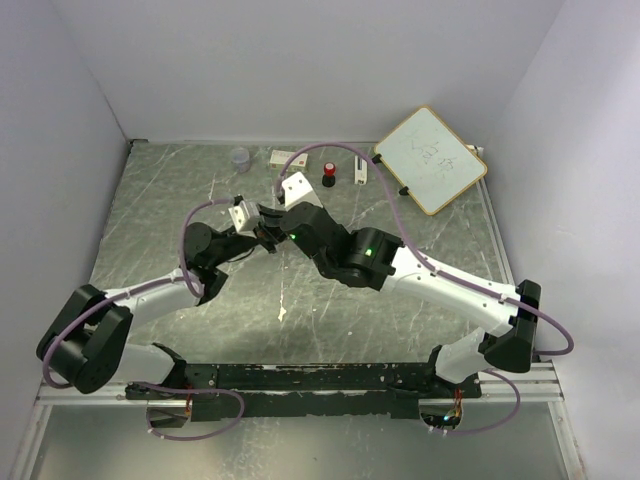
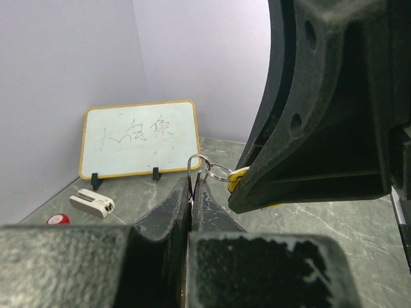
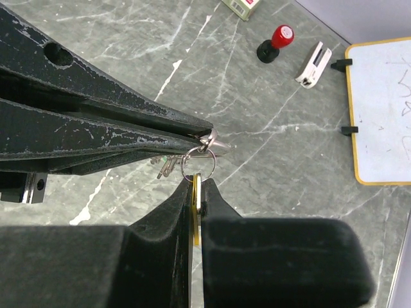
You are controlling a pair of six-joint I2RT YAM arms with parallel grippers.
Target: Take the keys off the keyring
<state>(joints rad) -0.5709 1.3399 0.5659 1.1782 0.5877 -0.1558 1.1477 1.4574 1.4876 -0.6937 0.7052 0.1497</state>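
Note:
The keyring (image 3: 197, 163), a small silvery wire ring, hangs in the air between my two grippers above the table's middle. My right gripper (image 3: 196, 184) is shut on the yellow-headed key (image 3: 197, 196), which is threaded on the ring. My left gripper (image 2: 192, 181) is shut on a silvery clasp (image 3: 216, 143) at the ring's top. Other small silvery and greenish keys (image 3: 165, 167) dangle from the ring under the left fingers (image 3: 160, 125). In the left wrist view the ring (image 2: 218, 171) and yellow key (image 2: 237, 174) show beside the right finger (image 2: 302, 167). In the top view both grippers meet (image 1: 268, 232).
A whiteboard (image 1: 430, 158) stands at the back right. A red-and-black knob (image 1: 328, 172), a white clip-like piece (image 1: 360, 170), a small white box (image 1: 288, 158) and a clear cup (image 1: 240, 158) line the back edge. White walls enclose the grey marbled table (image 1: 200, 190).

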